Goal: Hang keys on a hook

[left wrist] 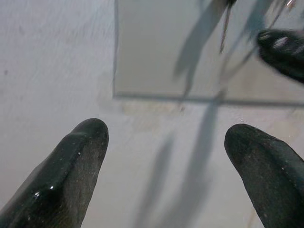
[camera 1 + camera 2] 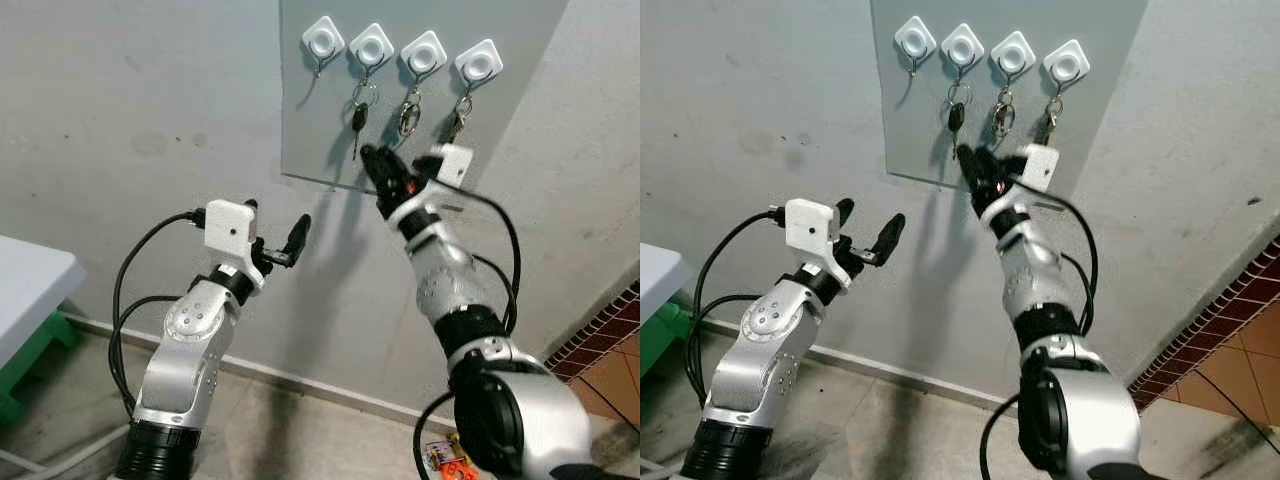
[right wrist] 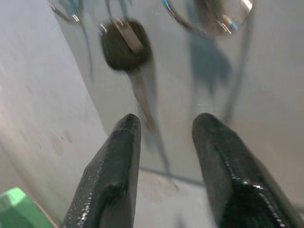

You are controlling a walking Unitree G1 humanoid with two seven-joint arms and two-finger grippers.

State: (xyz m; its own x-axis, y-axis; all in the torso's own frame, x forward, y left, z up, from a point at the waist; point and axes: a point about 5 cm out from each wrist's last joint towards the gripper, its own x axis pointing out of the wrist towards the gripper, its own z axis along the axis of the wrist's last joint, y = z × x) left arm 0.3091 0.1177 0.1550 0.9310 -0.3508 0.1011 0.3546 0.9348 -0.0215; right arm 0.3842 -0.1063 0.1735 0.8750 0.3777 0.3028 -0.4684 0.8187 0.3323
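Keys (image 2: 357, 118) hanging on second hook (image 2: 371, 44), black-headed, dangling just above and ahead of right gripper (image 2: 385, 180). Fingers parted, holding nothing. Judging light, rigid, slick metal, swinging freely on ring; gripping best at black plastic head. Left gripper (image 2: 275, 245) hovering open, lower and well aside, below grey panel (image 2: 300, 120).

A grey wall panel (image 2: 470, 130) carries four white hooks (image 2: 371, 45), three holding keys (image 2: 358, 118).
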